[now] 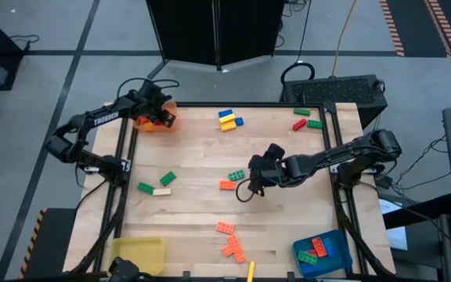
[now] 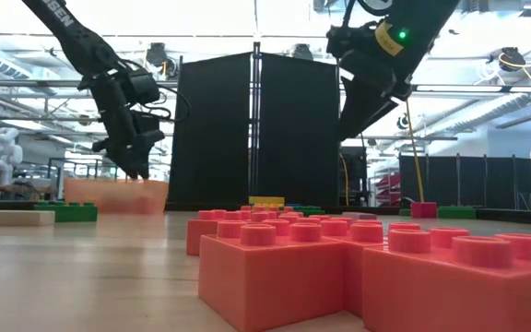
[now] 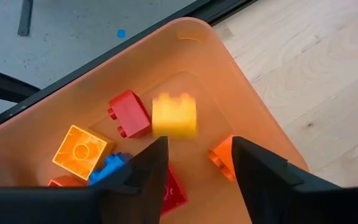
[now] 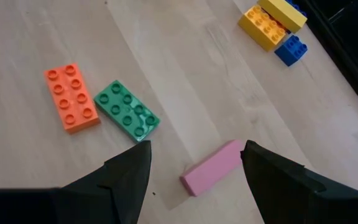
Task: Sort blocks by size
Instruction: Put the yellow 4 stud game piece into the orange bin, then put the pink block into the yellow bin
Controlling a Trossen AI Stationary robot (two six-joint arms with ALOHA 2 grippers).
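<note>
trays: 3 (orange tray [image 1: 153, 124], yellow tray [image 1: 141, 254], blue tray [image 1: 323, 252]) | grippers: 2 (left gripper [image 1: 160, 114], right gripper [image 1: 254, 182]) | blocks below left jaws, in orange tray: 6 | blocks ahead of right jaws: 7, including 1 pink block [image 4: 212, 167] nearest the jaws
</note>
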